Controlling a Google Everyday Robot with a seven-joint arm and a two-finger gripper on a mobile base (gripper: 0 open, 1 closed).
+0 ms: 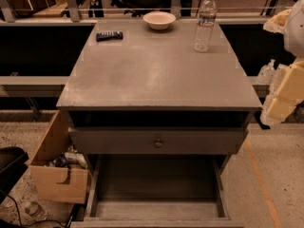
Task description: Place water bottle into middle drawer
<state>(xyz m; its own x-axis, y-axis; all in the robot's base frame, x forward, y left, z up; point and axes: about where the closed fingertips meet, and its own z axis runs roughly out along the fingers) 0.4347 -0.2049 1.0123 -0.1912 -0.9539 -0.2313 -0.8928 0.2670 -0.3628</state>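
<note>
The water bottle [205,23], clear ribbed plastic with a white cap and a pale label band, stands upright at the back right of the grey cabinet top [156,75]. The middle drawer [156,208] is pulled out low at the front; its flat grey floor is bare. My gripper [281,104], a cream-coloured piece, hangs at the right edge of the view, off the cabinet's right side and well to the right of and nearer than the bottle. It holds nothing that I can see.
A beige bowl [159,19] and a black remote [109,35] sit at the back of the top. A grey drawer front with a round knob [158,142] is above the open drawer. A tan cardboard box [57,167] stands on the floor at left. A small pump-top bottle [267,72] is at right.
</note>
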